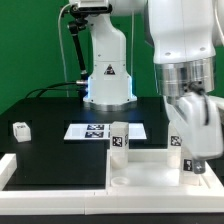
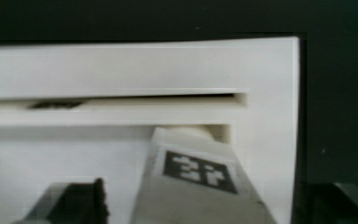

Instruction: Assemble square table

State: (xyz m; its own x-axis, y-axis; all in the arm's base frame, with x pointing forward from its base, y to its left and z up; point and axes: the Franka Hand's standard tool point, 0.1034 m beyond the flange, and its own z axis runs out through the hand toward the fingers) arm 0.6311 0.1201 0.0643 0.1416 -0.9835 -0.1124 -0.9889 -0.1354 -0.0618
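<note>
The white square table top [image 1: 150,168] lies at the front, with its raised rim and a round socket [image 1: 119,181] showing. One tagged white leg [image 1: 118,140] stands upright at its far corner. A second tagged leg [image 1: 188,166] stands on the top at the exterior view's right. My gripper [image 1: 194,155] is lowered over it. In the wrist view this leg [image 2: 202,172] rises between my dark fingers [image 2: 78,202]. A thin strip of white shows on each side of it, so the gripper [image 2: 202,208] is open around the leg. The table top [image 2: 140,70] fills much of the wrist view behind.
A loose tagged leg [image 1: 20,128] lies on the black table at the exterior view's left. The marker board [image 1: 95,131] lies in the middle. White border rails [image 1: 50,172] run along the front left. The robot base [image 1: 107,75] stands at the back.
</note>
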